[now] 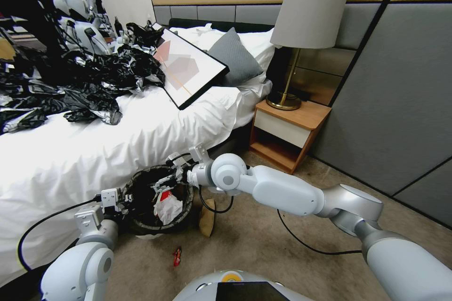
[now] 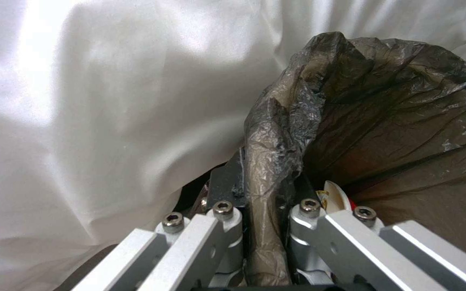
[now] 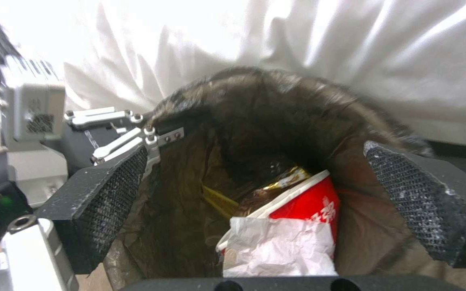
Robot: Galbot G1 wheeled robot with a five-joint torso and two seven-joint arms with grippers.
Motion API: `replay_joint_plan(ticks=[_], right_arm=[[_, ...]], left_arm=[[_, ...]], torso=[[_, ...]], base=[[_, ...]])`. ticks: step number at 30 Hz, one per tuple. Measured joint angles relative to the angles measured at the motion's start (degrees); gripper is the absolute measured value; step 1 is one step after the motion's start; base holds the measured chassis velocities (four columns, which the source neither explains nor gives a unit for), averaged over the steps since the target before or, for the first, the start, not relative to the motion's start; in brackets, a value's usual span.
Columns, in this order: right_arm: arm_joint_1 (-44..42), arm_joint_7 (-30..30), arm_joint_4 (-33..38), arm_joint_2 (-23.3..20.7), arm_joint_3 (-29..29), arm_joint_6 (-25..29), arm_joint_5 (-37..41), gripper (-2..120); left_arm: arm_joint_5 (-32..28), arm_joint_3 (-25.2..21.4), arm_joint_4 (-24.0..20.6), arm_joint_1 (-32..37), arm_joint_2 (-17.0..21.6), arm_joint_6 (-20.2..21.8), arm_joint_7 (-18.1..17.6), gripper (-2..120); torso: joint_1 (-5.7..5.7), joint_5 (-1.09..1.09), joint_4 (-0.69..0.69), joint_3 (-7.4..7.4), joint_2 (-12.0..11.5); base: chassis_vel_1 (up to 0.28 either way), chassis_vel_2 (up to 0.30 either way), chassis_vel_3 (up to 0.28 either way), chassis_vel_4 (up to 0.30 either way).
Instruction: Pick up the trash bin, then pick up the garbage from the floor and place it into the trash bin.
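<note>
Trash bin point(image 1: 141, 225) first: it stands on the carpeted floor point(image 1: 263, 244) right against the side of the bed point(image 1: 117, 141), its dark bag folded over the rim. The left gripper point(image 1: 123, 200) has its jaws clamped on that rim, one jaw outside and one inside, with the bag's crumpled edge point(image 2: 268, 194) pinched between them in the left wrist view. The right gripper point(image 1: 165, 183) hovers over the mouth of the bin with its jaws well apart and nothing between the pads point(image 3: 103, 190). Inside lie a red-and-white cup or wrapper point(image 3: 308, 202), a crumpled white tissue point(image 3: 281, 246) and a gold-brown wrapper point(image 3: 281, 178).

Several things could go wrong from here, as I judge it. The left grip bites on slack plastic as much as on the wall, so the bag could slide or tear and the bin tilt or drop if lifted (it already leans close to the hanging bedsheet, which could snag). The right arm's cable point(image 1: 301, 240) trails across the floor near the bin and could catch. A small red wrapper point(image 1: 177, 256) and a brown cardboard piece point(image 1: 207, 218) lie on the floor just beside the bin, so the job looks unfinished, and a careless swing could nudge them under the bed.

As for writing, the red wrapper in the bin carries white characters I cannot read, and a small printed code label sits on the left gripper's camera housing point(image 3: 33, 113), illegible too.
</note>
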Motion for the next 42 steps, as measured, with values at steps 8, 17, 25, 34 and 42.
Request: replay_joint_plan(ticks=[8, 17, 25, 34, 42], right_arm=[[-3.13, 1.21, 6.14, -9.14, 9.61, 0.31, -4.36, 100], [-15.33, 2.29, 10.26, -17.71, 22.84, 2.73, -12.99, 100], [-22.14, 1.92, 12.41, -19.99, 32.75, 4.22, -18.87, 100], [-32.05, -2.32, 12.87, -20.76, 42.6, 9.35, -32.13, 100], [-55.59, -9.1, 5.0, -15.04, 57.79, 27.05, -62.67, 100]], left_arm=[[0.01, 0.09, -0.55, 0.19, 0.04, 0.0, 0.1, 4], [-0.17, 0.45, -0.56, -0.14, -0.1, 0.0, 0.19, 4], [-0.09, 0.72, -0.44, -0.3, 0.02, 0.0, 0.24, 4], [-0.3, 0.45, -0.38, -0.11, 0.33, 0.0, 0.35, 4], [-1.47, 0.57, -0.05, 0.2, 0.31, 0.0, 0.22, 4]], torso=[[0.0, 0.02, -0.01, 0.0, 0.0], [0.0, 0.03, 0.0, 0.0, 0.0], [0.0, 0.03, 0.0, 0.0, 0.0], [0.0, 0.02, -0.02, 0.0, 0.0], [0.0, 0.03, -0.01, -0.01, 0.0]], base=[[0.0, 0.0, 0.0, 0.0], [0.0, 0.0, 0.0, 0.0], [0.0, 0.0, 0.0, 0.0], [0.0, 0.0, 0.0, 0.0], [0.0, 0.0, 0.0, 0.0]])
